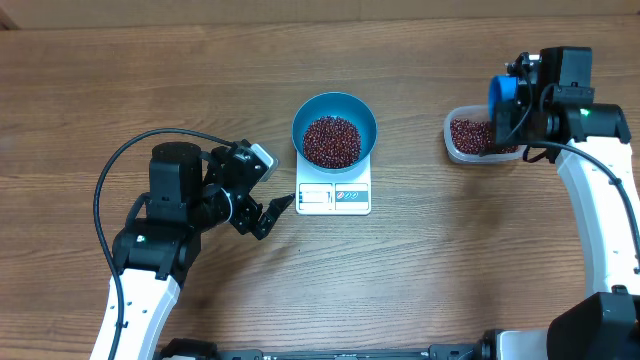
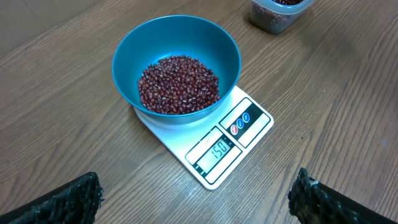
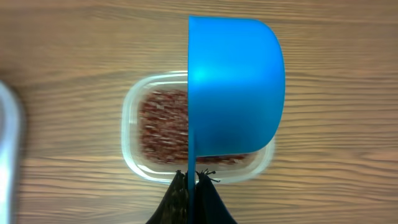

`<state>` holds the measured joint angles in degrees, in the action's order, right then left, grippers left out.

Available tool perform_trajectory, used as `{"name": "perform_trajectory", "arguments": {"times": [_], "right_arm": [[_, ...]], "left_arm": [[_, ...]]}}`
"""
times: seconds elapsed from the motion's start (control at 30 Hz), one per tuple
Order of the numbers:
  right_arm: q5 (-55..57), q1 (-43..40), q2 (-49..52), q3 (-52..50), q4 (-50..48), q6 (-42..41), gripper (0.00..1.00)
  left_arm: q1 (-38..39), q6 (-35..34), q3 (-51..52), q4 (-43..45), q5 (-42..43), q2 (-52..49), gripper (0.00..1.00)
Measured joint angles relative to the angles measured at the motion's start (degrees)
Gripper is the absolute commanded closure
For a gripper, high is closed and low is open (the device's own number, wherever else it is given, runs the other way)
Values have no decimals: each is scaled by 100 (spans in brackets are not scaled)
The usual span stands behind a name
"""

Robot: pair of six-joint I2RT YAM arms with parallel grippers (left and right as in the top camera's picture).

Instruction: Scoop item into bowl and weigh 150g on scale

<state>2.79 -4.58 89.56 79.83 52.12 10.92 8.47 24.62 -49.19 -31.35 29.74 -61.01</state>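
Observation:
The teal-blue bowl (image 1: 335, 104) stands on the white scale (image 1: 350, 196) and holds a heap of maroon beans (image 1: 331, 140). In the left wrist view the bowl (image 2: 180, 37), its beans (image 2: 178, 84) and the scale (image 2: 249, 118) lie ahead, and the display reads 150. My left gripper (image 1: 274, 186) hovers just left of the scale, open and empty (image 2: 196, 193). At the right, my right gripper (image 1: 520, 112) is shut on the handle of a blue scoop (image 3: 239, 87), held on edge above the tub (image 3: 194, 177).
A clear plastic tub (image 1: 462, 150) with more beans (image 3: 161, 124) sits at the far right, under the scoop (image 1: 503, 102). The same tub (image 2: 277, 15) shows at the top of the left wrist view. Bare wooden tabletop surrounds everything.

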Motion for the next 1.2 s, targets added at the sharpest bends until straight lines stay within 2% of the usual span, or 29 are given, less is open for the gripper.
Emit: {"name": "perform_trajectory", "arguments": {"times": [0.3, 0.8, 0.9, 1.03, 1.2], "right_arm": [[612, 2, 0, 0, 55, 1088, 96], [1427, 254, 0, 0, 24, 1408, 96], [1443, 315, 0, 0, -11, 1010, 96], [1379, 308, 0, 0, 57, 26, 96], [1049, 282, 0, 0, 107, -1941, 96]], "left_arm": [[0, 0, 0, 0, 0, 0, 1], [0, 0, 0, 0, 0, 0, 1], [0, 0, 0, 0, 0, 0, 1], [0, 2, 0, 0, 0, 0, 0], [0, 2, 0, 0, 0, 0, 1]]}}
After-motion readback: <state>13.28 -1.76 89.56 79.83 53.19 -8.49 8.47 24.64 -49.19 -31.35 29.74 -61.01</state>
